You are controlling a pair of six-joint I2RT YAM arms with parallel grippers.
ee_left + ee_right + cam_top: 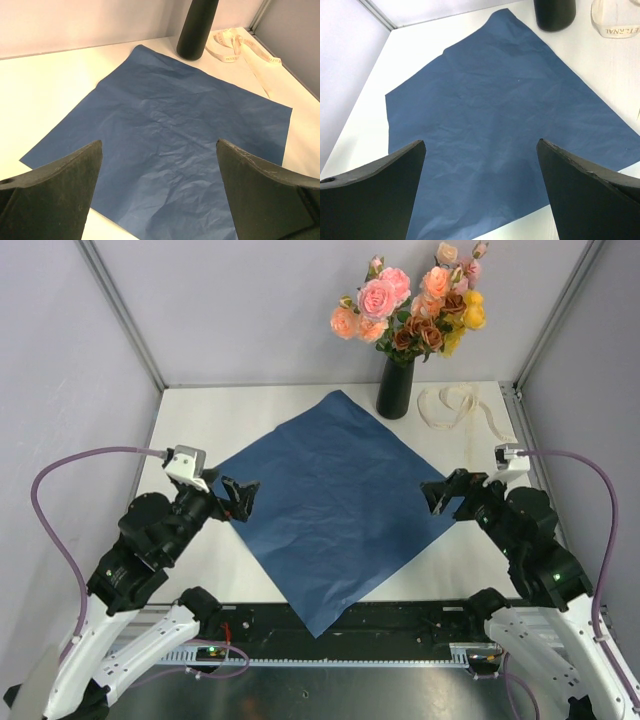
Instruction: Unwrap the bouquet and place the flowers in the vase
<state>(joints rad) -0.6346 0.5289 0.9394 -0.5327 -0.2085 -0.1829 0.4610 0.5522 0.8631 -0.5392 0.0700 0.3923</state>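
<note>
The flowers point(410, 300) stand upright in the black vase point(395, 388) at the far edge of the worktop point(200, 430), right of centre. The vase stands just right of the far corner of the blue paper sheet point(335, 500), which lies flat and creased, corners pointing like a diamond. The cream ribbon point(455, 405) lies loose just right of the vase. Left hand point(240, 500) at the sheet's left corner, right hand point(436, 495) at its right corner; both have fingers spread apart, empty. Grey panel walls enclose the worktop.
</note>
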